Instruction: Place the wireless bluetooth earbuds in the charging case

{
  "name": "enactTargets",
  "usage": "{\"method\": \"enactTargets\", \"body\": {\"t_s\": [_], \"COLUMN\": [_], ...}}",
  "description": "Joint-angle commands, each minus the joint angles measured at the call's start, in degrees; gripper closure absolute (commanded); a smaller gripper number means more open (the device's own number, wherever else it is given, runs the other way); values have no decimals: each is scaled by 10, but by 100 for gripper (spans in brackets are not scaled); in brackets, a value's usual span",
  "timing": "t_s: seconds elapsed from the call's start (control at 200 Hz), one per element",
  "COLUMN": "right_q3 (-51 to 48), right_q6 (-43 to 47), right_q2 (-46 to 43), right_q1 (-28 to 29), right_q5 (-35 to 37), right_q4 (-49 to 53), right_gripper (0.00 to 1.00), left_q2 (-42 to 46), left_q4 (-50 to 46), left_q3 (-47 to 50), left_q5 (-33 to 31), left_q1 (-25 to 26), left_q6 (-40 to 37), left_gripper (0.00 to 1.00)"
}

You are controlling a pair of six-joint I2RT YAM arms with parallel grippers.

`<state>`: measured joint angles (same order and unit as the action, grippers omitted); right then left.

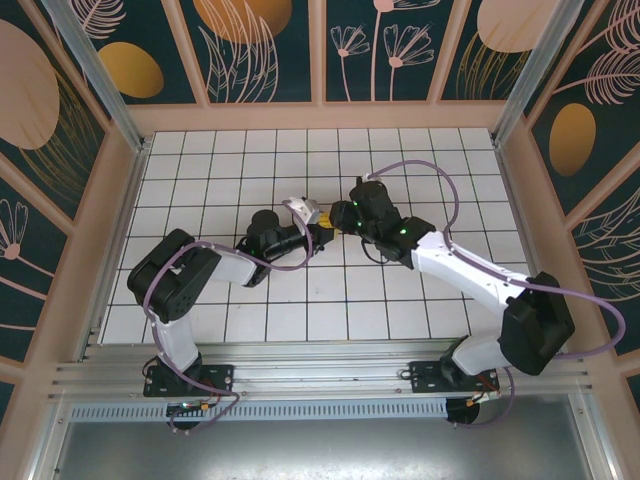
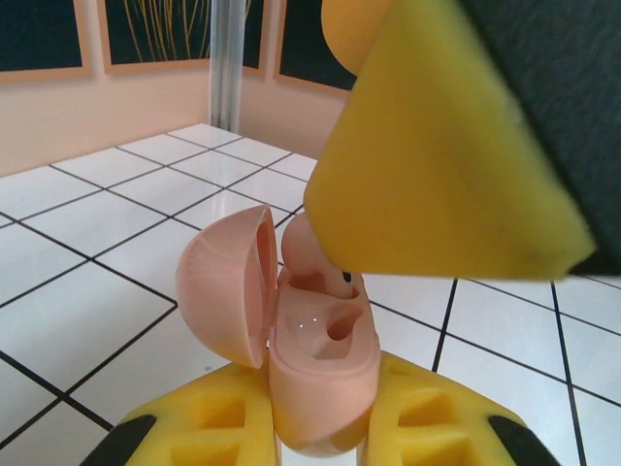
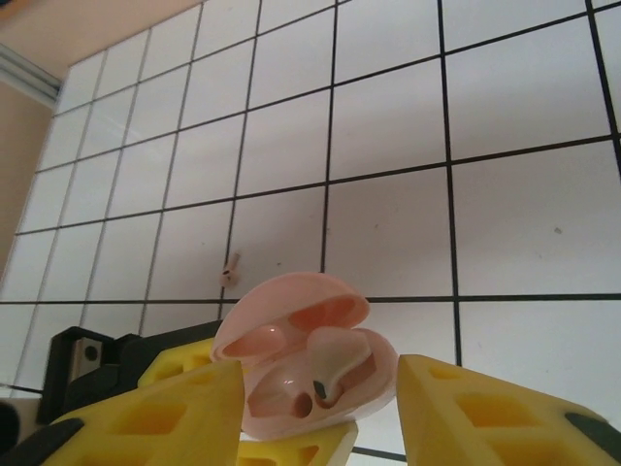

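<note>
The right gripper [image 3: 320,377] stands spread over the open case [image 3: 281,325], holding nothing. The left gripper [image 2: 320,432] clamps the case; one earbud [image 3: 332,361] sits inside, a second earbud [image 3: 230,272] lies beyond it.

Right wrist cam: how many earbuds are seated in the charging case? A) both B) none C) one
C: one earbud sits in the open charging case beside an empty slot. A small pink piece, likely the second earbud, lies on the table beyond it.
</note>
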<state>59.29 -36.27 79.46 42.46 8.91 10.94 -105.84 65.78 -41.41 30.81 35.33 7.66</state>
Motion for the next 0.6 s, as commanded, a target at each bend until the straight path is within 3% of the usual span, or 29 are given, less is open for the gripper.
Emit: {"method": "enactTargets", "body": {"t_s": [0.0, 0.305, 0.596], "right_q3": [-15, -25, -53], "right_q6": [1, -1, -2], "right_q2": [-32, -81, -76], "right_q1": [-3, -48, -144], "right_q5": [-19, -78, -274], "right_q4": [-36, -50, -53], "right_gripper": [48, 49, 51], "left_q2": [15, 20, 16], "left_q4": [25, 30, 55], "left_q3": [-1, 3, 10], "left_q5": [1, 9, 48], "left_q1": [2, 2, 2], "left_q6": [-11, -17, -17], "left_gripper": [93, 93, 93]}}
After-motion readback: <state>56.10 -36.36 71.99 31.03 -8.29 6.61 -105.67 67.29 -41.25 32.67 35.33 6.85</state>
